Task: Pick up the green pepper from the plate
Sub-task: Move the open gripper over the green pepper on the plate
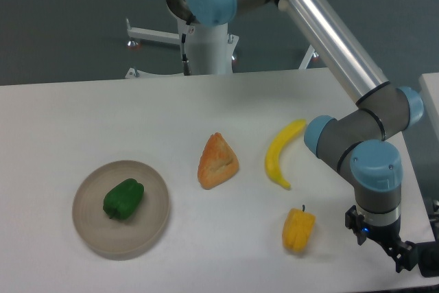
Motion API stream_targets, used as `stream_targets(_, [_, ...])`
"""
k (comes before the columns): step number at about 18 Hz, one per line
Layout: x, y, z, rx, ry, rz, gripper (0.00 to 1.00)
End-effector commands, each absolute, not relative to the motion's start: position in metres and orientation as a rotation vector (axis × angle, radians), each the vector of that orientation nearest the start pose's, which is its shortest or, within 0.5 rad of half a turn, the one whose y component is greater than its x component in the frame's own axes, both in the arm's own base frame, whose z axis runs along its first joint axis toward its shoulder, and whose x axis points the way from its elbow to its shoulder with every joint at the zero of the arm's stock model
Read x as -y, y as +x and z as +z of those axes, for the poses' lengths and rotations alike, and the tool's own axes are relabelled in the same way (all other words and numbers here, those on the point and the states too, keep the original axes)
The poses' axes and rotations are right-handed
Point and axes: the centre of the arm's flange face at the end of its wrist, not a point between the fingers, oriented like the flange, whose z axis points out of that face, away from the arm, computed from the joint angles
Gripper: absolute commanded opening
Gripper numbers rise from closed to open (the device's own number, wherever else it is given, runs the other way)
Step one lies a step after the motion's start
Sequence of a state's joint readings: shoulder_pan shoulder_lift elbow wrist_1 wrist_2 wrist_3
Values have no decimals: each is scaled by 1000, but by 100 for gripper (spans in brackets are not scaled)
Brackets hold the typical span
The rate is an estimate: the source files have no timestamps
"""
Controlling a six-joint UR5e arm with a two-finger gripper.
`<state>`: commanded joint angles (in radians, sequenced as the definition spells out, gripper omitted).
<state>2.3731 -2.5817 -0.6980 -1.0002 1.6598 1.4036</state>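
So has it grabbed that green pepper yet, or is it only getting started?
Only starting, by the look of it. Nothing looks done: the green pepper lies untouched on the plate. The gripper is at the table's far right edge, past the yellow pepper, holding nothing visible; it is open. Left: cross to the plate, grasp and lift.

readable text: none anywhere in the view
labels or brands: none legible on the arm (346, 56), the plate (92, 228) or the desk (68, 128)
numbers or signs: none to be read
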Motion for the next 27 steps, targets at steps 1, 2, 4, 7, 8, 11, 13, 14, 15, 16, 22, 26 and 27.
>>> stream_targets(1, [-701,-546,285,-844,-2835,637,100])
stream_targets(2, [-701,-546,284,-845,-2838,635,100])
stream_targets(4, [-702,-541,289,-851,-2834,633,100])
stream_targets(7, [-692,-529,301,-840,-2845,608,100])
stream_targets(8, [-687,-523,305,-827,-2852,593,100])
stream_targets(11, [-671,-501,322,-731,-2880,554,100])
stream_targets(13, [-660,-478,338,-648,-2893,509,100])
stream_targets(14, [-662,-454,345,-617,-2888,472,100])
stream_targets(15, [-661,-435,352,-553,-2894,445,100])
stream_targets(16, [-659,-417,359,-473,-2905,418,100])
stream_targets(22, [-657,-295,378,-150,-2855,128,100])
stream_targets(26, [-649,-221,342,-65,-2890,-43,100])
stream_targets(27, [-652,-208,336,-51,-2885,-73,100])
